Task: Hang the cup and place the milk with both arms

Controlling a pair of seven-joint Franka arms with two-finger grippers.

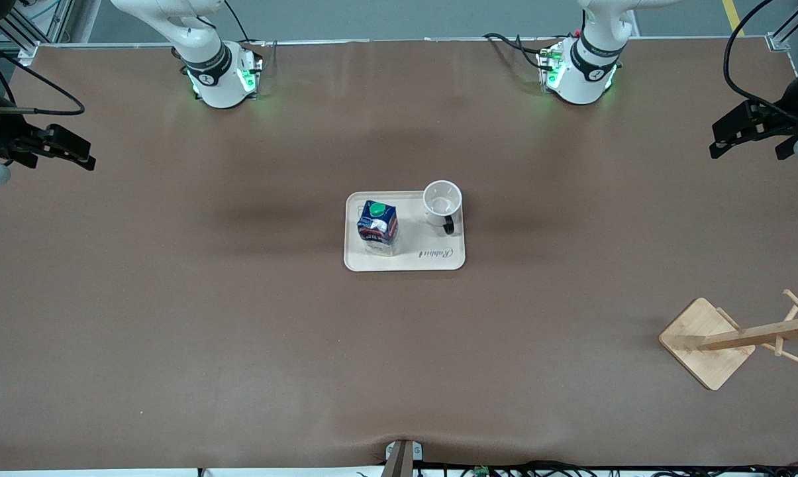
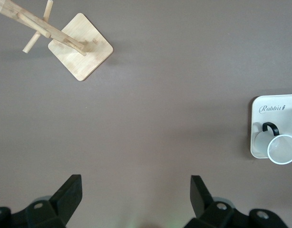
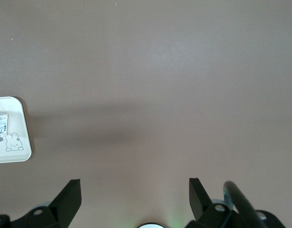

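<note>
Word "Rabbit" in script was read on cream tray (image 1: 438, 254), printed along tray edge nearest front camera. Same script word was seen on tray in left wrist view (image 2: 274, 109). Small rabbit drawing was seen on tray corner in right wrist view (image 3: 13, 141). Blue-and-white label on milk (image 1: 377, 227) could not be read.

Bare table (image 1: 173, 318) all round tray (image 1: 405, 264); milk (image 1: 377, 227) beside cup (image 1: 442, 205), narrow gap btwn; rack (image 1: 736, 339) well apart.
</note>
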